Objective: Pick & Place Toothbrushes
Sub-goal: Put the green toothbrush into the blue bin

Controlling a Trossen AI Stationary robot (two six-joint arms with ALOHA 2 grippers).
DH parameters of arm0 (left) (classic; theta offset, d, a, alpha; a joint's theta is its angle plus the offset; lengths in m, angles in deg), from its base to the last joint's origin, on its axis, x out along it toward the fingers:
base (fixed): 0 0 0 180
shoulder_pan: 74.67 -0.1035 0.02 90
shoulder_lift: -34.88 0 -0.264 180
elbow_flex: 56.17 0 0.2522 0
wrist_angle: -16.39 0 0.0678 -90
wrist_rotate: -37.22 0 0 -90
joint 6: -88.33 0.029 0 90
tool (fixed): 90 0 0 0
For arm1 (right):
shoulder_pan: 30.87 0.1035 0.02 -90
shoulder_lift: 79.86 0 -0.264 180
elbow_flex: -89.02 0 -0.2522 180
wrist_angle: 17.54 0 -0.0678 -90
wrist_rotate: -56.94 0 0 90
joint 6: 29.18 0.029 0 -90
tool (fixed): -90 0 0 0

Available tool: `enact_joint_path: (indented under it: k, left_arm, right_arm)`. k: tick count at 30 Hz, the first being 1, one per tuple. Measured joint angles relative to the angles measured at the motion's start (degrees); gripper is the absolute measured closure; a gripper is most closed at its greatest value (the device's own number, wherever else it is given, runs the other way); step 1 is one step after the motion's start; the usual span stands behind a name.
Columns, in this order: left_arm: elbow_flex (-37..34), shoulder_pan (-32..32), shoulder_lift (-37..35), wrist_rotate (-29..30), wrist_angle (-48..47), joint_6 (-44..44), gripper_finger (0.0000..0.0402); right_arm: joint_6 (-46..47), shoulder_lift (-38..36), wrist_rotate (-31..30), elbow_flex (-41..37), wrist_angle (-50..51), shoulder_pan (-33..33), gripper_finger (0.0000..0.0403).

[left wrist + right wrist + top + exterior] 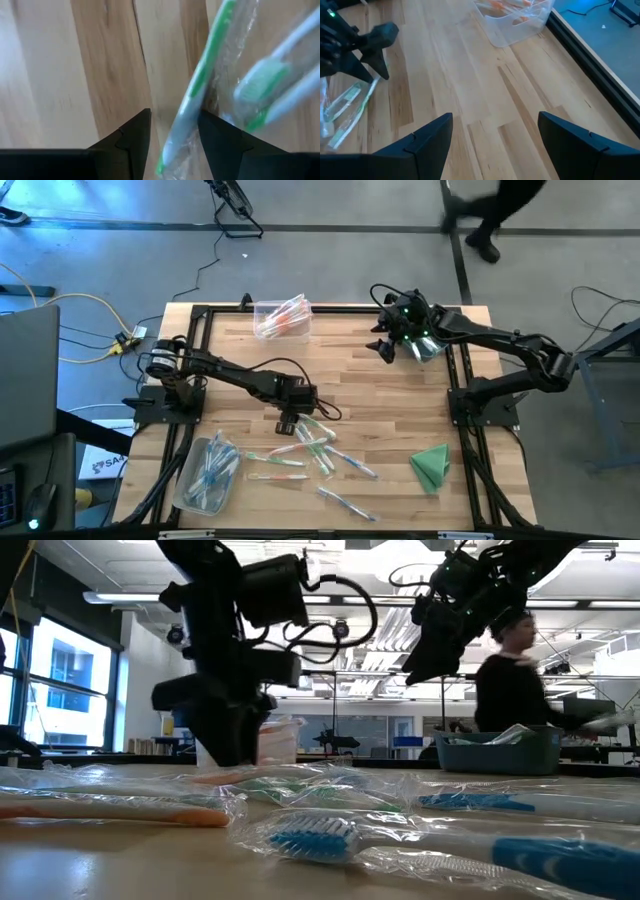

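Several wrapped toothbrushes lie loose on the wooden table near its front middle; in the low view one with blue bristles lies closest. My left gripper points steeply down at the far left end of this scatter. It is open, its fingers on either side of a green-and-white toothbrush in clear wrap; I cannot tell whether they touch it. A second green toothbrush lies beside it. My right gripper hangs open and holds nothing above the far right of the table.
A clear bin with orange toothbrushes stands at the far edge. Another clear bin with blue ones sits at the near left. A folded green cloth lies near right. A person moves beyond the table.
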Motion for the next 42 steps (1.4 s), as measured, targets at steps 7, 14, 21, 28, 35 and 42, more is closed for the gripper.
enact_joint_path:
  k: [7, 14, 21, 28, 35, 42]
  left_arm:
    - [0.0, 0.0, 1.3, -1.9, 0.2, -1.6, 0.0245]
    - [0.0, 0.0, 1.2, -2.0, -0.3, -1.7, 0.0314]
    - [1.2, 0.0, 1.0, -1.9, -3.8, -3.0, 0.0387]
    - [2.7, -2.0, -0.3, -1.7, -11.9, -3.4, 0.0380]
    - [2.8, -9.2, -5.2, -1.6, -15.2, -3.5, 0.0389]
    - [-0.6, -16.0, -11.2, -4.5, -5.7, -9.2, 0.0389]
  right_arm:
    - [0.0, 0.0, -0.2, 0.0, 0.0, 0.0, 0.0118]
    - [0.0, 0.0, -1.6, 0.0, 0.0, 0.0, 0.0118]
    - [-0.7, 0.0, -1.7, 0.0, 0.1, 0.0, 0.0118]
    - [-3.4, 0.0, -2.0, 0.0, 1.2, 0.0, 0.0118]
    - [-6.2, -1.4, -2.6, 0.0, 5.5, 0.0, 0.0118]
    - [-7.7, -5.6, -2.7, 0.0, 11.2, -0.2, 0.0118]
